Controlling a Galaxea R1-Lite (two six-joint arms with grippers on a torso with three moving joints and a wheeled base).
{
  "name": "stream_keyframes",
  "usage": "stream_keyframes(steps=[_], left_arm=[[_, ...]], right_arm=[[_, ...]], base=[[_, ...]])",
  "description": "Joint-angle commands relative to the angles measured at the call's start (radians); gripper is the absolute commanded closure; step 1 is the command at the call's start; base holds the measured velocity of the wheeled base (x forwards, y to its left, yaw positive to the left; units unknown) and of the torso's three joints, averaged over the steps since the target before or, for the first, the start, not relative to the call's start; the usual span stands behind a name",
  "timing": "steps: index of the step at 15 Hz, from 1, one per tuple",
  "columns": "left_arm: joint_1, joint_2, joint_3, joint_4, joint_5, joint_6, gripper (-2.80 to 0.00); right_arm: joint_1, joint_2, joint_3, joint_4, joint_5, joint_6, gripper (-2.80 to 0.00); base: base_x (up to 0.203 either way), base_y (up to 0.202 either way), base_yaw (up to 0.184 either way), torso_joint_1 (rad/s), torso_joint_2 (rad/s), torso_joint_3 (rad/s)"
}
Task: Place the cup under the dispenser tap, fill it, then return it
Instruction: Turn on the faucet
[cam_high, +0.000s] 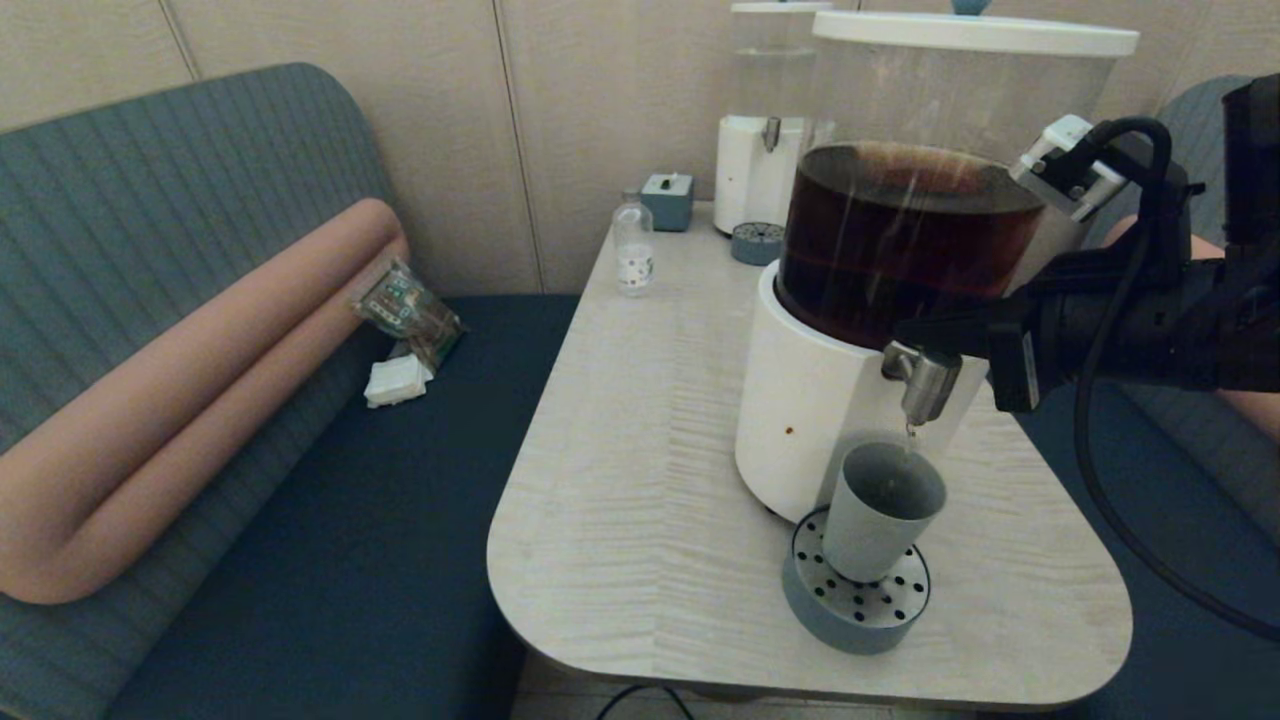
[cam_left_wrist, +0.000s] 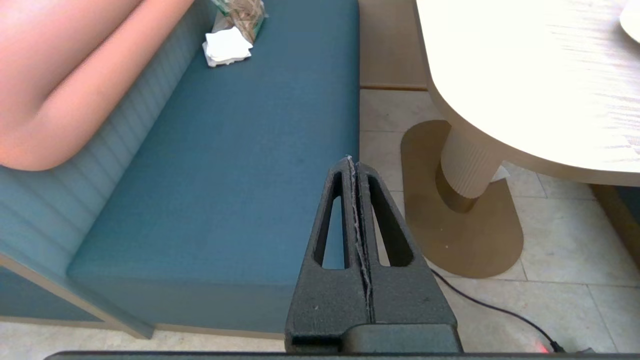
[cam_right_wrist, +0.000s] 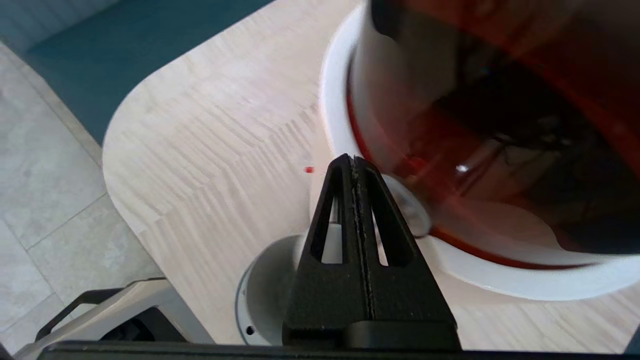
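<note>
The cup (cam_high: 882, 510) stands on the drip tray (cam_high: 855, 600) under the dispenser tap (cam_high: 920, 378); the right gripper (cam_right_wrist: 354, 165) (fingers together) is at the tap. Filling and returning remain.

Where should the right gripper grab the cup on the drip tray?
Grip the cup around its mid wall, coming level from the robot's right. It is handleless, tapered and upright, and the dispenser tap hangs over its open mouth, so a top-down approach looks blocked.
</note>
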Motion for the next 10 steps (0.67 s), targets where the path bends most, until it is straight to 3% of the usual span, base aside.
stream_keyframes(steps=[1, 10], left_arm=[[0.000, 0.000, 0.000, 0.001, 0.000, -0.001, 0.00], [0.000, 0.001, 0.000, 0.000, 0.000, -0.001, 0.00]], right_arm=[[0.000, -0.001, 0.000, 0.000, -0.001, -0.001, 0.00], [-0.010, -0.046, 0.026, -0.060, -0.004, -0.003, 0.00]], base=[[0.000, 0.000, 0.000, 0.000, 0.00, 0.000], [0.000, 0.000, 0.000, 0.000, 0.00, 0.000]])
